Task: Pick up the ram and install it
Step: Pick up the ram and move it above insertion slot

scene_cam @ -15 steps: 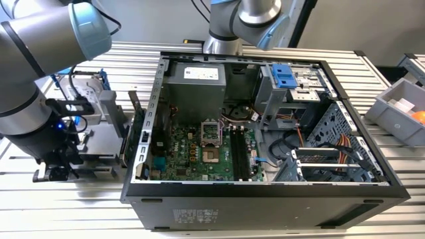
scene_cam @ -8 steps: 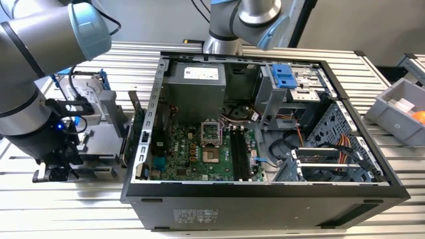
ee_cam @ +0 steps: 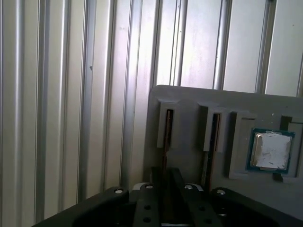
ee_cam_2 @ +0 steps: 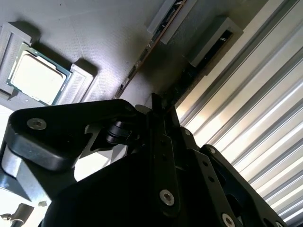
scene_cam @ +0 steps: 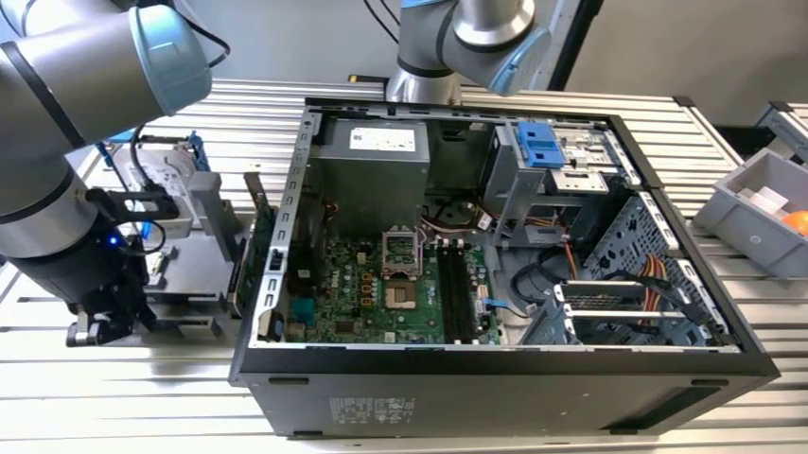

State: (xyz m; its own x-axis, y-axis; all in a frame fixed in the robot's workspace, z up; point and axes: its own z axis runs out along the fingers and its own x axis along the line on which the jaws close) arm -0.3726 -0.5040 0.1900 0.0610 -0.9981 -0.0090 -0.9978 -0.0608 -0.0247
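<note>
- Our tool sits low at the exterior view's left, at the end of the grey arm, just above the ribbed metal worktop.
- The tool is closed.
- We see the ram in both wrist views as a thin stick standing on edge in a slot of a grey holder.
- In the first wrist view the tool is lined up with the ram, and the stick's edge runs down to the tool's tip.
- In the second wrist view the tool meets the same thin edge of the ram, which crosses the holder.
- We see a second stick standing in the neighbouring slot, just beside the ram and parallel to it.
- A square processor chip lies flat in a recess of the same holder, on the far side of the second stick from the ram.
- An open computer case lies on the worktop towards the exterior view's right, well apart from the tool, with its green motherboard exposed.
</note>
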